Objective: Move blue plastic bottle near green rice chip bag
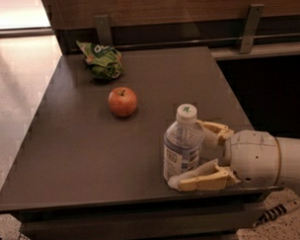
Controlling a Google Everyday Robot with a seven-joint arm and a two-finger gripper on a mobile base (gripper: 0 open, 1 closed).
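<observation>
Tool (186, 153) spread wide, straddling blue plastic bottle (182, 140)

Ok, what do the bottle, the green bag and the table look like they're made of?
The blue plastic bottle, by the gripper at front right: clear bluish plastic, see-through, white cap. The green rice chip bag: thin crinkled film, probably plastic. The table: dark matte top, maybe laminate.
</observation>
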